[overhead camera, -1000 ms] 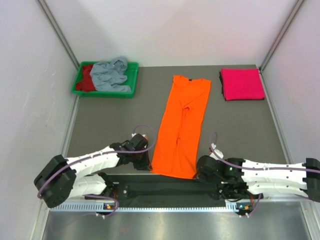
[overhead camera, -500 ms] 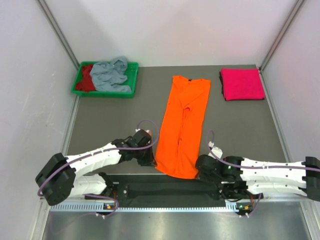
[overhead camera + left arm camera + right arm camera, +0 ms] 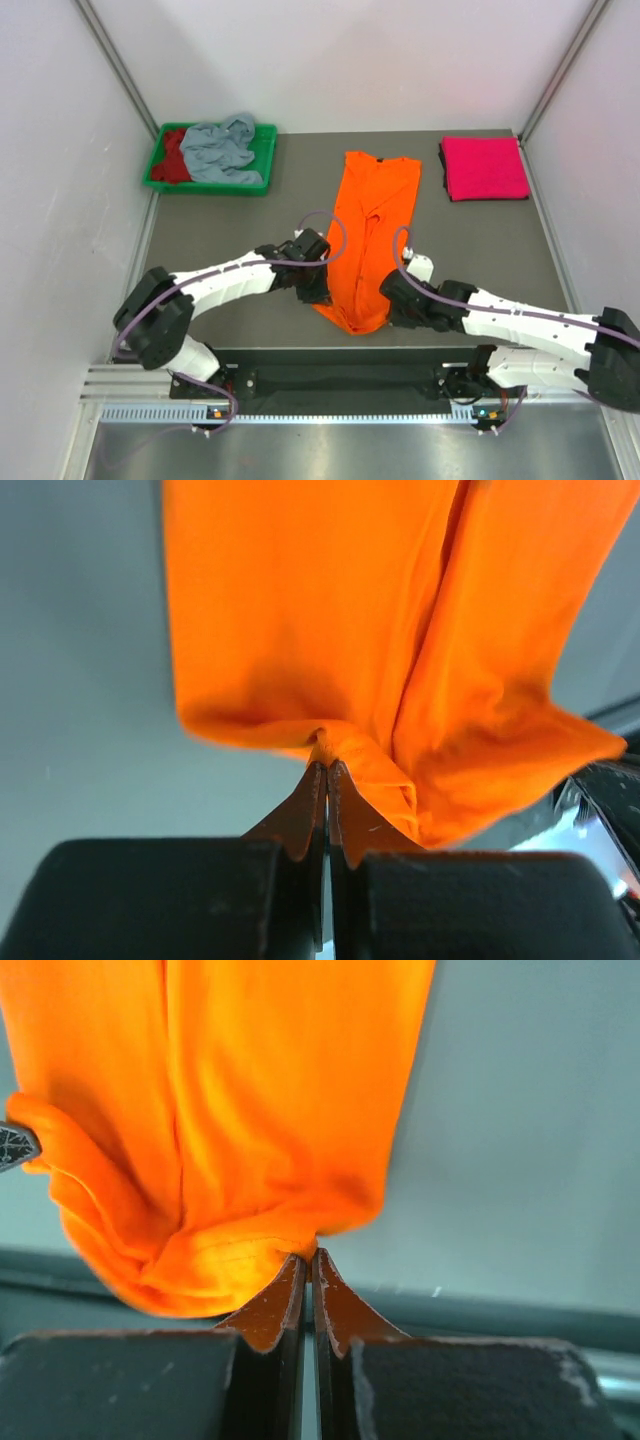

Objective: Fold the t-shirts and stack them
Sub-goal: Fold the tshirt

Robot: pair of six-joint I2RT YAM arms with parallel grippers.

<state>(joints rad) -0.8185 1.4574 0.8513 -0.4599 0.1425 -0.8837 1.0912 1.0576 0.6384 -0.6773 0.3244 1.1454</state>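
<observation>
A bright orange t-shirt (image 3: pixel 370 215), folded lengthwise into a long narrow strip, lies on a dark grey desk (image 3: pixel 220 230) with its collar at the far end. At its near end the hem is gathered and pinched at both corners. The left end effector (image 3: pixel 312 288) grips the left corner of the hem, its fingers (image 3: pixel 300 820) pressed together on a fold of orange cloth. The right end effector (image 3: pixel 396 298) clamps the right corner the same way, and the hem sags between them. To the right of the orange t-shirt's collar, apart from it, lies a folded magenta t-shirt (image 3: pixel 485 168). Well to the left of the collar sits a green tray (image 3: pixel 262 160) holding a crumpled grey-blue t-shirt (image 3: pixel 220 150) and a dark red t-shirt (image 3: pixel 175 160).
</observation>
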